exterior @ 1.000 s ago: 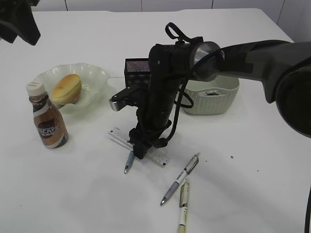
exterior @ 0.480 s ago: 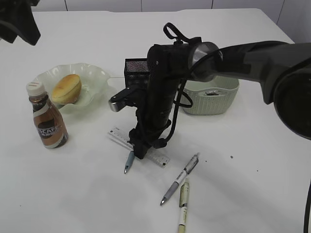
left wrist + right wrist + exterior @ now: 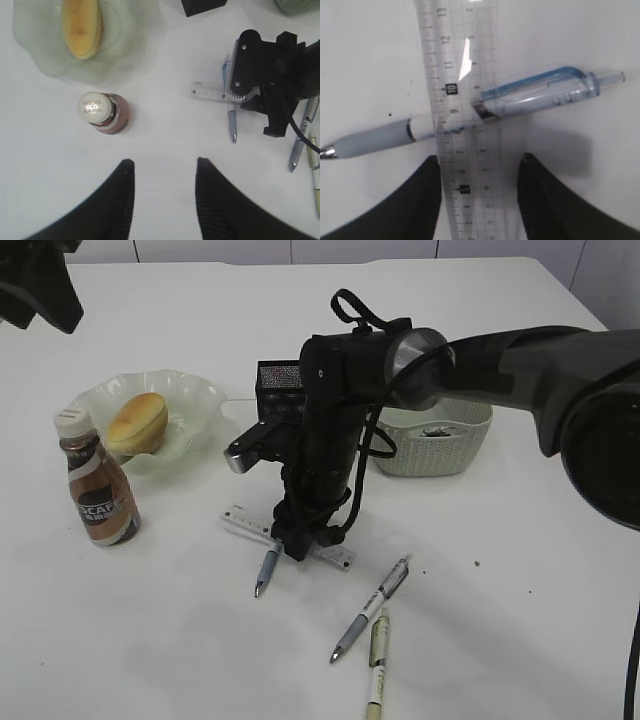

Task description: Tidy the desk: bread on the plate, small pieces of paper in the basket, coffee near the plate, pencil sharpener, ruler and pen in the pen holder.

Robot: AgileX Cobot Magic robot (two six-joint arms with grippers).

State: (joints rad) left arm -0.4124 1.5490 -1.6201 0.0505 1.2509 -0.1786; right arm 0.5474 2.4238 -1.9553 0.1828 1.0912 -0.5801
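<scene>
Bread [image 3: 137,421] lies on the plate [image 3: 195,392]; basket [image 3: 437,448] contents unclear; both grippers' jaws parted, holding nothing.

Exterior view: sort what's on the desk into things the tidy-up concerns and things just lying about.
Part of the job:
bread on the plate
coffee bottle
ruler
blue pen lying across the ruler
two pens further right
pen holder
basket

Lying about:
nothing that can be made out

Clear ruler [image 3: 462,100] with black marks, pale blue pen [image 3: 470,117], brown coffee bottle [image 3: 98,495], golden bread [image 3: 137,422]
</scene>
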